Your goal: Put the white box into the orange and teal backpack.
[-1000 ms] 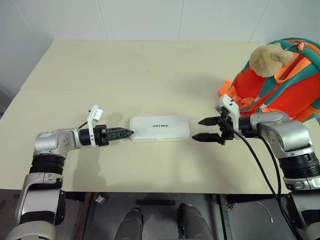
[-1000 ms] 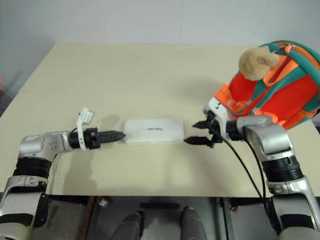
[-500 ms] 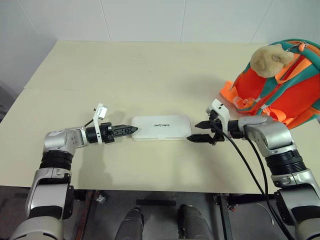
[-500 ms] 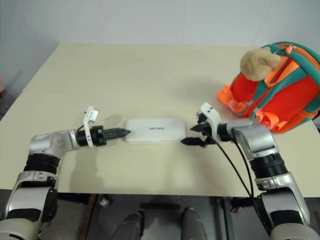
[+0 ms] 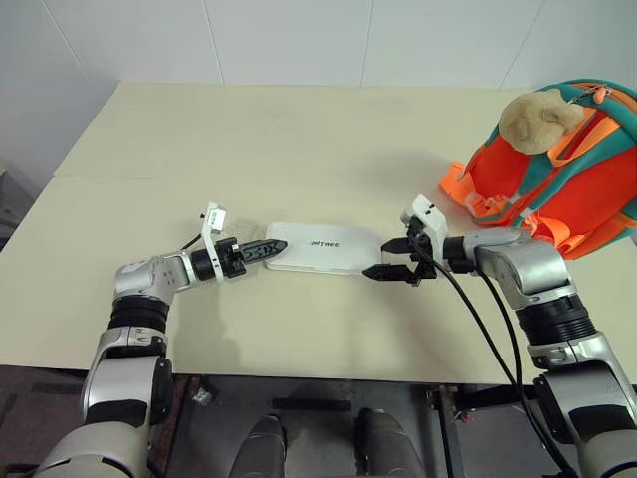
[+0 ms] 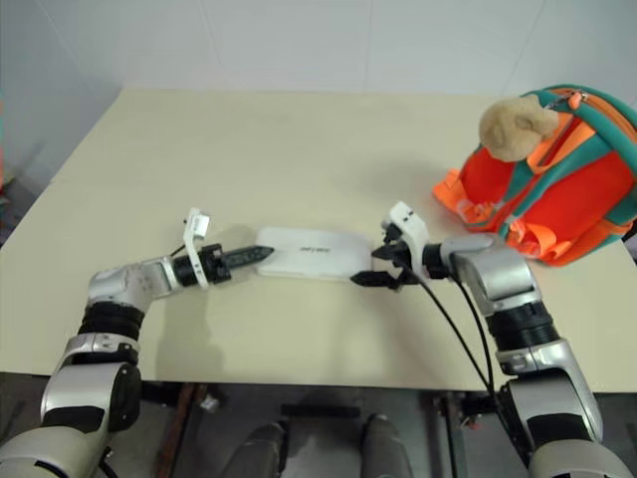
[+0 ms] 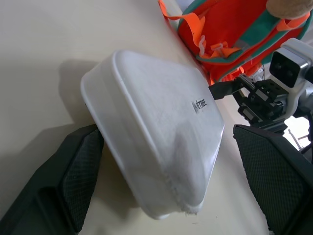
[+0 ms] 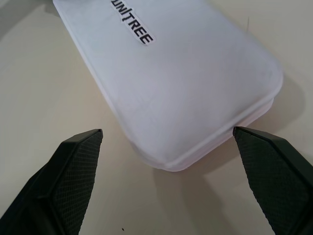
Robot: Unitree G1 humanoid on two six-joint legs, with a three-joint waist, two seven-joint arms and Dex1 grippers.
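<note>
The white box (image 5: 323, 247) lies flat on the table, dark lettering up, between my two arms. My left gripper (image 5: 267, 249) is open at the box's left end; in the left wrist view the box (image 7: 156, 142) sits between its fingers (image 7: 73, 181), one of them close against its side. My right gripper (image 5: 383, 258) is open at the box's right end, and that end (image 8: 186, 98) lies between its fingers (image 8: 73, 166). The orange and teal backpack (image 5: 577, 179) stands at the table's right edge, behind my right arm.
A tan plush toy (image 5: 537, 115) hangs on the backpack's top. The beige table (image 5: 299, 139) stretches to a white wall behind. Its front edge runs just below my arms. A black cable trails from my right wrist (image 5: 478, 309).
Both grippers have moved inward along the table and now straddle the two ends of the box. The box sits slightly turned. Both stay open.
</note>
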